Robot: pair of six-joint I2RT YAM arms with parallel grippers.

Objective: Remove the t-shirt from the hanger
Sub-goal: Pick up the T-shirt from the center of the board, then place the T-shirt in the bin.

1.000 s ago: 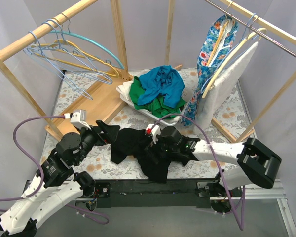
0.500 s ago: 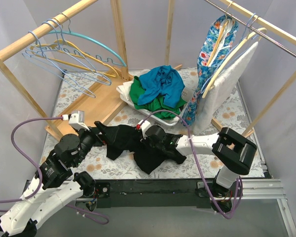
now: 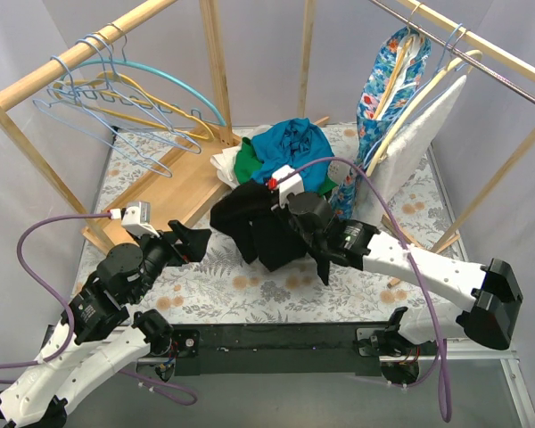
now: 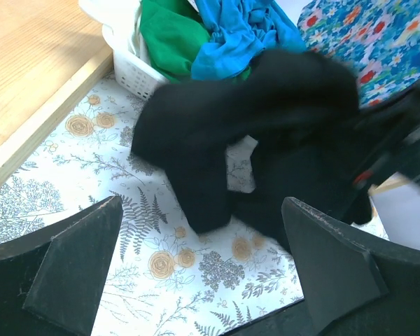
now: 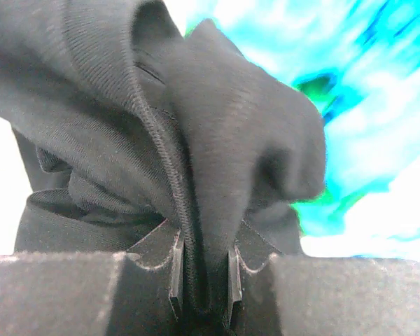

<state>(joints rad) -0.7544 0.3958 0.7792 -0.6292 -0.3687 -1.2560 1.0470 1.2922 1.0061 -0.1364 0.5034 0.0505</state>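
Observation:
The black t-shirt (image 3: pixel 254 230) hangs bunched in the air just in front of the basket, and no hanger shows in it. My right gripper (image 3: pixel 278 212) is shut on a fold of it; in the right wrist view the cloth (image 5: pixel 217 140) is pinched between the two pads, gripper (image 5: pixel 201 280). My left gripper (image 3: pixel 193 241) stands open to the left of the shirt, apart from it. In the left wrist view the gripper (image 4: pixel 206 280) holds nothing, and the shirt (image 4: pixel 217 140) hangs beyond its fingers. Several empty wire hangers (image 3: pixel 134 107) hang on the left rail.
A white basket (image 3: pixel 225 169) holds green and blue clothes (image 3: pixel 290 152) at the back middle. A floral garment (image 3: pixel 383 98) and a white one (image 3: pixel 410 156) hang on hangers from the right rail. The rack's wooden base (image 3: pixel 174 187) lies back left.
My right gripper has closed on the black t-shirt and carried it up off the table and back toward the basket. The left gripper has stayed open, and the shirt has left it.

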